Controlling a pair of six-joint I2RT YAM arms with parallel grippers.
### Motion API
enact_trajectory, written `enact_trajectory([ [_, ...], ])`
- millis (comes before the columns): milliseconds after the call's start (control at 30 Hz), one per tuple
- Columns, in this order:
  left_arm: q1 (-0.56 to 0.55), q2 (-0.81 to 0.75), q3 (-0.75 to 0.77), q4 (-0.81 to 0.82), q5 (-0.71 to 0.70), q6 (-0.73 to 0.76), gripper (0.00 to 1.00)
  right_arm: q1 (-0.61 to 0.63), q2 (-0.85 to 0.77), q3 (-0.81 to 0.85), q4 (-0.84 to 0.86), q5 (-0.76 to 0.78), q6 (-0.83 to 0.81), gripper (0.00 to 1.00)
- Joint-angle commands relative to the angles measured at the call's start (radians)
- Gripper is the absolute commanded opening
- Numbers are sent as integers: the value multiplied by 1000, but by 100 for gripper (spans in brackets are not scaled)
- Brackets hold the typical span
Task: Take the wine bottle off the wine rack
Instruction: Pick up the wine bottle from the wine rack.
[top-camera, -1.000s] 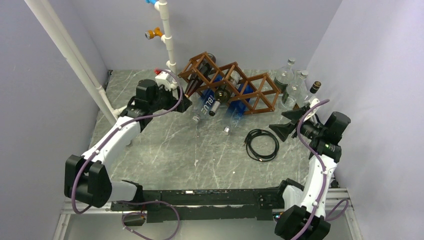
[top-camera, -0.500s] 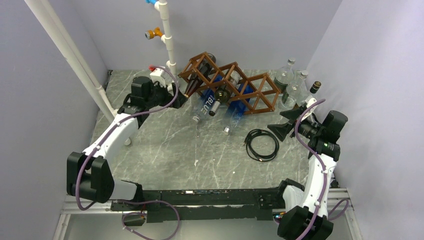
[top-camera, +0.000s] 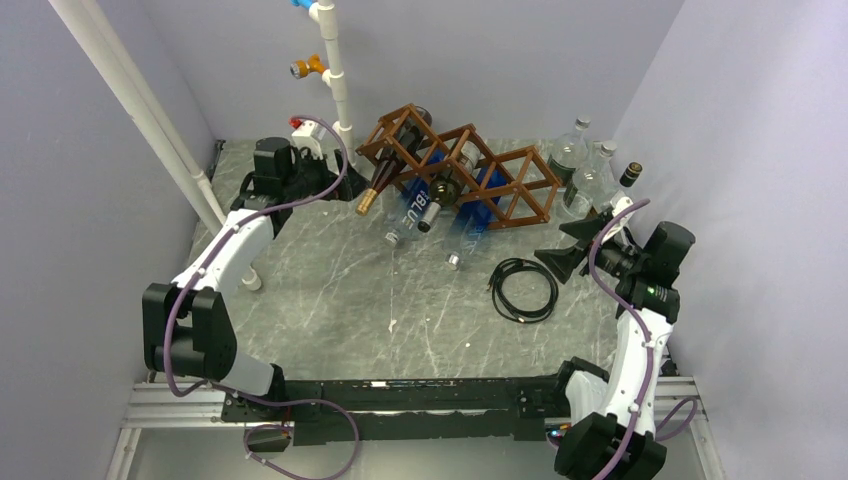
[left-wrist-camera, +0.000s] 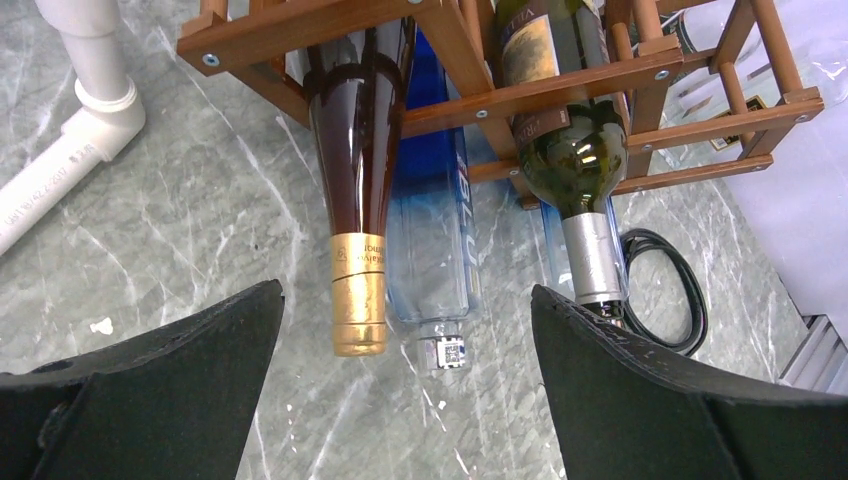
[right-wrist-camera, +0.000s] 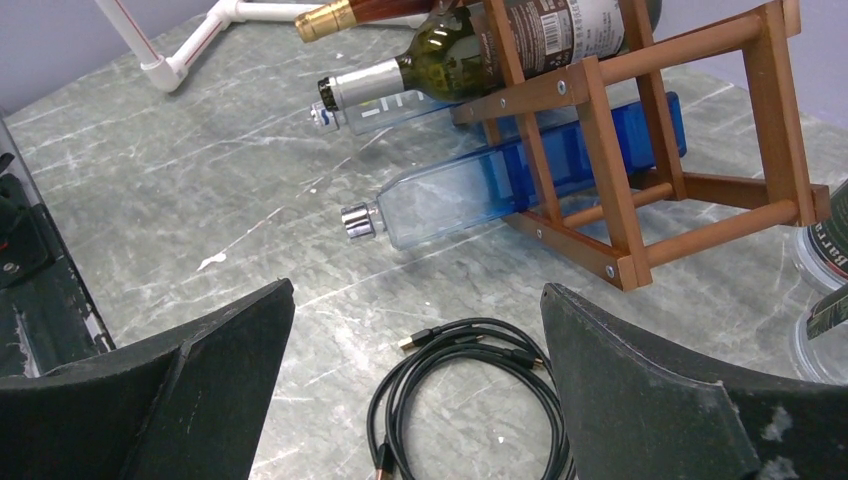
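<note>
The brown wooden wine rack (top-camera: 470, 170) stands at the back of the table, with several bottles lying in its cells. A dark wine bottle (left-wrist-camera: 358, 150) with a gold foil neck (top-camera: 367, 202) pokes out of the leftmost cell. Next to it lie a clear blue bottle (left-wrist-camera: 430, 250) and a green wine bottle (left-wrist-camera: 575, 150) with a silver foil neck. My left gripper (left-wrist-camera: 405, 295) is open just short of the gold neck, touching nothing; in the top view the left gripper (top-camera: 348, 188) sits left of the rack. My right gripper (right-wrist-camera: 417, 290) is open and empty above a cable, right of the rack (right-wrist-camera: 600, 150).
A coiled black cable (top-camera: 523, 288) lies in front of the rack's right end. Clear glass bottles (top-camera: 580, 170) stand at the back right by the wall. A white pipe frame (top-camera: 335, 80) rises at the back left, close to my left arm.
My left arm has moved a little toward the back of the table, baring the gold neck in the top view. Its jaws stayed open. The right arm has hardly moved.
</note>
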Motion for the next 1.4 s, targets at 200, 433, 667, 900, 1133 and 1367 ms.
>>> enact_trajectory([
  [200, 1, 22, 75, -14, -23, 36, 99, 4, -30, -17, 44, -1, -16, 97],
  [433, 1, 44, 62, 43, 3, 39, 100, 3, -39, -29, 60, 6, -13, 97],
  [667, -2, 30, 2, 173, -4, 104, 99, 3, -40, -35, 70, 0, -9, 97],
  [900, -8, 12, -57, 264, -29, 168, 100, 4, -42, -35, 66, -2, -12, 97],
  [1133, -10, 87, -6, 246, 23, 201, 100, 5, -42, -38, 70, -7, -12, 97],
  [1367, -22, 170, 20, 281, 91, 219, 100, 5, -40, -40, 70, -5, -15, 97],
])
